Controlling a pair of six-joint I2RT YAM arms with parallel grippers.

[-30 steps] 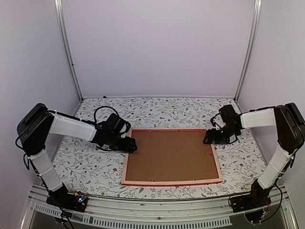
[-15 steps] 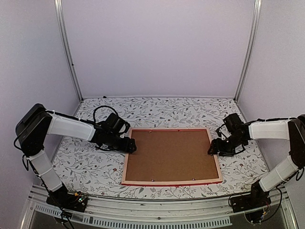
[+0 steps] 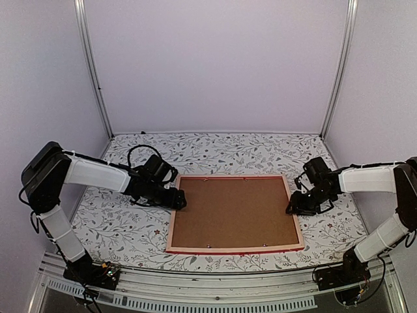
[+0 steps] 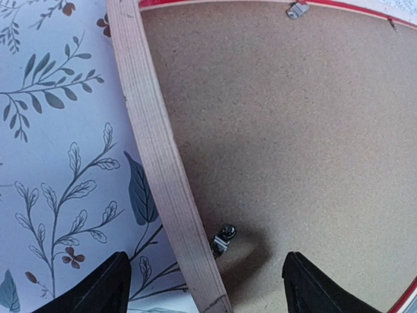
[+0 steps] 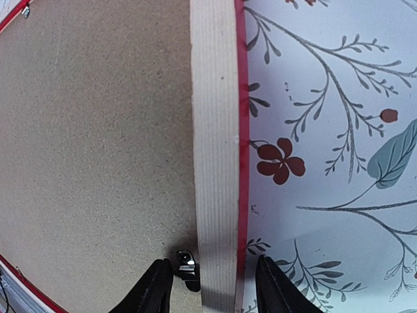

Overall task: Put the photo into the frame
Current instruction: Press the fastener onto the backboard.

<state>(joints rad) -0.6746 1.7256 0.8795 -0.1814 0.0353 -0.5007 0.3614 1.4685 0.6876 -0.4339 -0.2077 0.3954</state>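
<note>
- The frame (image 3: 234, 248) lies flat and face down on the floral table (image 3: 228, 151), closer to the near edge than the far one and about midway between the left and right edges
- Its pale wood back is up, a thin red line shows along its outer edge, and the brown backing board (image 3: 231, 212) fills its opening
- The photo cannot be seen in any view
- The left gripper (image 3: 179, 199) sits low at the frame's left rail, on the side toward the table's left edge
- In the left wrist view its fingers (image 4: 107, 290) are spread wide, one over the tablecloth and the other over the backing board, with the rail between them and neither touching it
- A small metal clip (image 4: 221, 241) sits against the inner side of that rail
- The right gripper (image 3: 290, 210) is at the frame's right rail, toward the table's right edge
- Its fingers (image 5: 156, 287) stand at a narrower gap, straddling the rail with a little space on each side and gripping nothing
- Another clip (image 5: 187, 262) lies between the inner finger and the rail
</note>
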